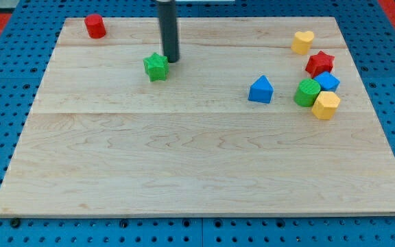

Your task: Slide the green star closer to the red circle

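The green star lies on the wooden board in the upper left part of the view. The red circle stands near the board's top left corner, up and to the left of the star. My tip is the lower end of the dark rod, which comes down from the view's top. It sits just right of the star and slightly above it, touching or nearly touching the star's upper right edge.
A blue triangle lies right of centre. At the right edge cluster a yellow heart, a red star, a blue block, a green cylinder and a yellow hexagon. The board rests on a blue pegboard.
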Motion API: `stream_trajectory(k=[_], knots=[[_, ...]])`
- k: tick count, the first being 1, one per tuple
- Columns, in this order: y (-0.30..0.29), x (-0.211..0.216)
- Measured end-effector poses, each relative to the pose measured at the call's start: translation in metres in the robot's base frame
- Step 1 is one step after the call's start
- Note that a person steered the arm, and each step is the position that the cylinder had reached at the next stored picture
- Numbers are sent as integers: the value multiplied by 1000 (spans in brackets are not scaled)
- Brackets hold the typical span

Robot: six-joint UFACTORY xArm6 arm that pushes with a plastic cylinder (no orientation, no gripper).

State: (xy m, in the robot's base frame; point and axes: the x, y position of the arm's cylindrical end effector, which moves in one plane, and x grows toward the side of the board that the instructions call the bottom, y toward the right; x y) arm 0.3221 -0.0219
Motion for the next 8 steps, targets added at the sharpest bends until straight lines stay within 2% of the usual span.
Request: stream_trajectory(k=[1,2,3,4,5,6,8], knots=[[17,30],[-74,16],[-142,-38],[-131,-16],[-158,-3],[-192,-19],[-150,-36]])
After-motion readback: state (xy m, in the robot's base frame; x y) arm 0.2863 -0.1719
